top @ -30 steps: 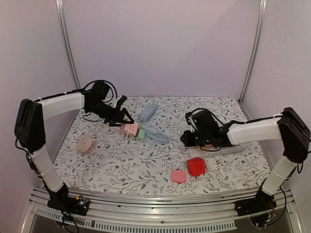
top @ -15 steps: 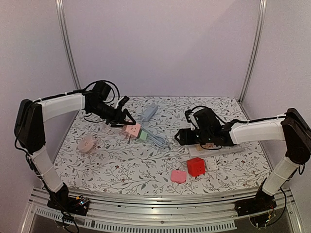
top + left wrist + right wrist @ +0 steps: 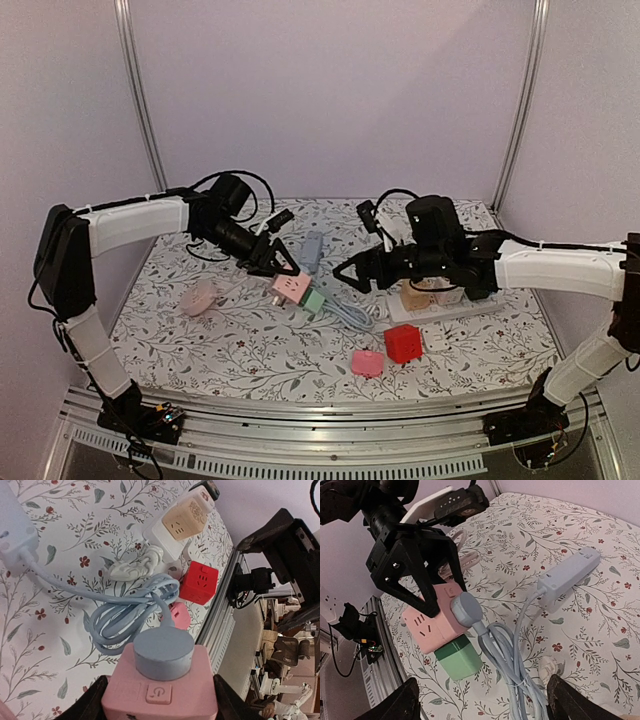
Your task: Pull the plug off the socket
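Floral tabletop (image 3: 230, 345), grey-blue plug (image 3: 465, 607) in pink socket (image 3: 426, 629), left end effector (image 3: 282, 270) clamping it, right end effector (image 3: 347, 280) apart

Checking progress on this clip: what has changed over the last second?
The left gripper, still clamped on the pink socket cube, carried it rightward toward the table's middle. The right gripper left the white power strip, swung left toward the cube and its blue-grey plug, and opened its jaws; it holds nothing. The red cube and the strip stayed put.
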`<state>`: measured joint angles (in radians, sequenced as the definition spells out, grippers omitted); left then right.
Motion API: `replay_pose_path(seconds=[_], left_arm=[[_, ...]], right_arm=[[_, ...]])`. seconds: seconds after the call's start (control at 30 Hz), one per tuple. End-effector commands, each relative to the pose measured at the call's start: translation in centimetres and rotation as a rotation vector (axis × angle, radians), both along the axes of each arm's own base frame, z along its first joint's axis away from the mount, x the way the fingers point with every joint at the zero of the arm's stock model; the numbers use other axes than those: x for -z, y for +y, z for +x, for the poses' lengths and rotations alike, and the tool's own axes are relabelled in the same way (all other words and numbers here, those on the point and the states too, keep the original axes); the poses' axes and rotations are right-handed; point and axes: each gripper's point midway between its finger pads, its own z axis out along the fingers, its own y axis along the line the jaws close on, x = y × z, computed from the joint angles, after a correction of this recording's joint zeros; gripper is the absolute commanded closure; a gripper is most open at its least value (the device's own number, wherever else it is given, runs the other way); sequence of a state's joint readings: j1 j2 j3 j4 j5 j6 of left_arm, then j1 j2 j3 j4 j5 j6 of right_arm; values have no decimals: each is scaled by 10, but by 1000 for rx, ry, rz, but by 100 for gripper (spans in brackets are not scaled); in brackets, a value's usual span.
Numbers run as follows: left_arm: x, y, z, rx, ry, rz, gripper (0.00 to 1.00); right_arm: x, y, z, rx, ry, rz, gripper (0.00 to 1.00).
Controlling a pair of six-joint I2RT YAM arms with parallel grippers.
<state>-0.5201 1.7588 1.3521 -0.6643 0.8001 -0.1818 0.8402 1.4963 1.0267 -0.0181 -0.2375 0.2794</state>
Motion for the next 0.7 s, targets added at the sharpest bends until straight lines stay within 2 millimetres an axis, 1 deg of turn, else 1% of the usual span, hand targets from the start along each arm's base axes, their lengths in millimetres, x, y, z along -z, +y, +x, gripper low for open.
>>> replay_pose_path(seconds=[0.0, 0.13, 0.23, 0.43, 0.53, 0.67], left_arm=[[-36, -20, -8, 94, -39, -136, 71], [-35, -20, -10, 98, -37, -133, 71], [-34, -21, -10, 100, -33, -132, 71], [-34, -23, -12, 105, -27, -133, 71], [-34, -23, -12, 105, -25, -133, 71], [-35, -23, -13, 104, -25, -132, 71]], right_arm=[[7, 22, -23, -131, 34, -19, 13], [16, 35, -31, -165, 43, -39, 13], [24, 40, -31, -167, 51, -58, 17], [35, 50, -32, -171, 38, -115, 20], [42, 54, -31, -164, 20, -156, 27], [50, 56, -34, -172, 24, -177, 30]])
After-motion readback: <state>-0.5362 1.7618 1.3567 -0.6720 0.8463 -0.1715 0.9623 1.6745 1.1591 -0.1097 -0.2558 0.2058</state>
